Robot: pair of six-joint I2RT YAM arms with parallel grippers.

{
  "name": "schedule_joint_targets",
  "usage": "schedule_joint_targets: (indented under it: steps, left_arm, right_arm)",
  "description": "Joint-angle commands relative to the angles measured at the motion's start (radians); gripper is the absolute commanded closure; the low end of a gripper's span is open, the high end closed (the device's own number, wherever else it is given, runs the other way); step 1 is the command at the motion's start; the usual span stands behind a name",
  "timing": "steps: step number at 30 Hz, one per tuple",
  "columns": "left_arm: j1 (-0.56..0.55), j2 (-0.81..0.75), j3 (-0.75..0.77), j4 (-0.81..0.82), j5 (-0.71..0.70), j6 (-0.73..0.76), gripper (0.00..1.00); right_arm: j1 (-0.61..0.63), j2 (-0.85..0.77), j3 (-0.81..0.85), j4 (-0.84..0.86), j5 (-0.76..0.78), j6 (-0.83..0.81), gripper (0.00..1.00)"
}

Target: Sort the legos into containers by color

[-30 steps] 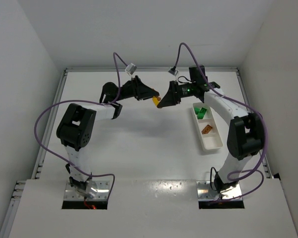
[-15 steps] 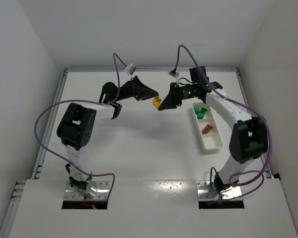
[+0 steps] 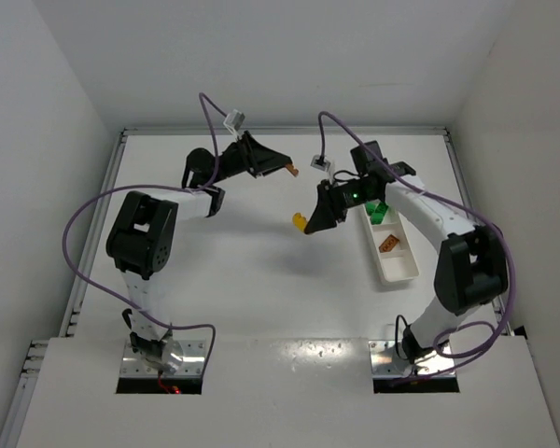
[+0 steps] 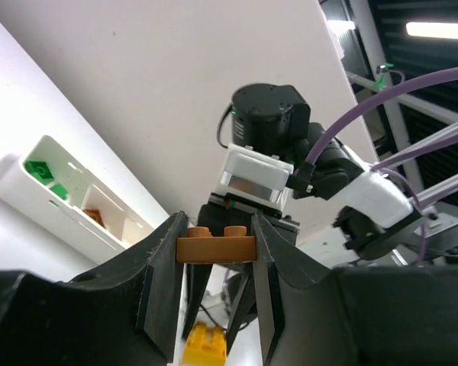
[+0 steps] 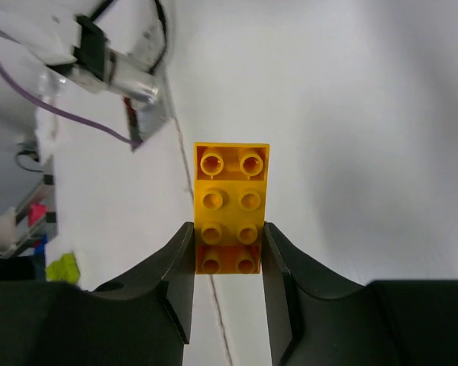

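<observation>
- The tray (image 3: 400, 272) lies on the desk (image 3: 243, 280), long and narrow, split by dividers, just beside the right arm.
- Its far compartment holds green legos (image 3: 378, 213); the left wrist view shows two of them.
- The next compartment toward the near end holds one orange-brown piece (image 3: 388, 245), lying tilted.
- The right gripper (image 5: 229, 255) is clenched on a yellow brick (image 5: 230, 200). Its fingers press the two long sides at one end, and the rest of the brick sticks out past the fingertips with its studs toward the wrist camera.
- That yellow brick hangs left of the tray's far half, near it but not over it. Its shadow falls on the desk apart from it, so it is off the surface.
- The left gripper (image 3: 282, 169) is grasping a brown brick (image 4: 216, 246). The brick spans the gap between the fingertips, lying level with its studs up in the wrist view.
- The brown brick is well apart from the tray, farther left than the yellow brick and closer to the back wall.
- The two grippers point roughly at each other, tips apart. From the left wrist, the yellow brick shows below the brown one, with the tray off to the left behind it.
</observation>
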Motion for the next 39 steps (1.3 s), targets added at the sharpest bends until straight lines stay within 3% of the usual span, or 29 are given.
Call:
schedule_joint_targets:
  steps: [1, 8, 14, 18, 27, 34, 39]
  left_arm:
    - [0.03, -0.041, -0.024, 0.274, 0.003, 0.08, 0.97]
    - [0.021, -0.192, -0.161, -0.097, 0.014, 0.428, 0.97]
    - [-0.024, -0.281, -0.129, -0.536, -0.03, 0.812, 0.97]
    - [-0.06, -0.304, -0.091, -0.716, -0.055, 0.95, 0.97]
    - [-0.103, -0.325, -0.091, -0.816, -0.084, 1.041, 0.97]
    - [-0.122, -0.296, -0.054, -0.883, -0.084, 1.075, 0.97]
    - [-0.122, -0.287, -0.034, -0.883, -0.084, 1.084, 0.97]
  right_arm:
    - [-0.067, -0.132, -0.058, -0.081, 0.125, -0.101, 1.0]
    - [-0.297, -0.299, -0.204, -0.144, 0.296, -0.075, 1.0]
    - [-0.398, -0.372, -0.302, -0.155, 0.515, -0.152, 1.0]
    - [-0.455, -0.361, -0.292, -0.207, 0.603, -0.228, 1.0]
    - [-0.556, -0.405, -0.31, -0.369, 0.68, -0.44, 1.0]
    - [-0.558, -0.336, -0.319, -0.391, 0.712, -0.465, 0.99]
    - [-0.545, -0.28, -0.319, -0.391, 0.752, -0.465, 0.84]
